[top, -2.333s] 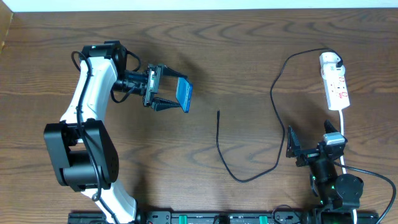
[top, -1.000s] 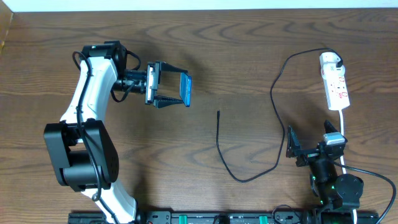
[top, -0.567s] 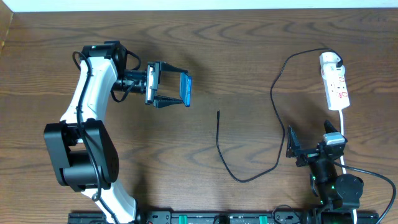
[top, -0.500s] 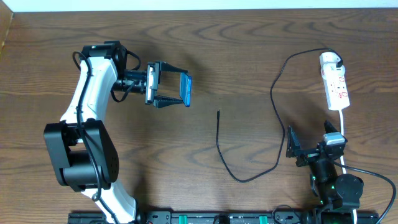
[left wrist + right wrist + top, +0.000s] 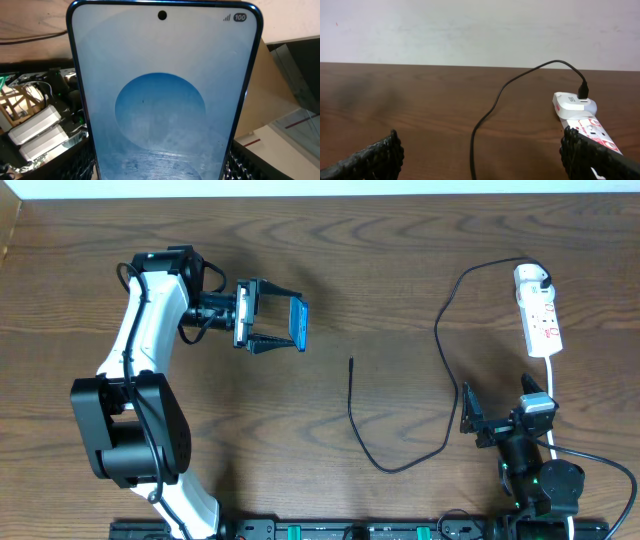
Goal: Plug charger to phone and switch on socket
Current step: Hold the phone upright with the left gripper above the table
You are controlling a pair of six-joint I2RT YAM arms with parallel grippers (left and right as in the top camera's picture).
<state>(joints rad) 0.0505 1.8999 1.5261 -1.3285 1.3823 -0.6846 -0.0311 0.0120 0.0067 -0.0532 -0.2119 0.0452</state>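
Observation:
My left gripper point(image 5: 268, 326) is shut on the phone point(image 5: 297, 325) and holds it on edge above the table at the upper left. The phone's blue screen with a darker circle fills the left wrist view point(image 5: 162, 95). The charger cable point(image 5: 440, 330) runs from the white plug on the socket point(image 5: 538, 312) at the far right, loops down, and ends in its black plug tip point(image 5: 351, 362) lying mid-table, right of and below the phone. My right gripper point(image 5: 497, 423) is open and empty at the lower right, with the cable point(image 5: 487, 115) and socket point(image 5: 580, 114) ahead of it.
The socket's white cord point(image 5: 553, 395) runs down past the right arm. A rail with green parts point(image 5: 330, 530) lines the table's front edge. A pale wall point(image 5: 480, 30) stands behind the table's far edge.
The left gripper has shifted slightly up with the phone since 2.3 s ago and has held still over the last second. The right arm and cable have not moved.

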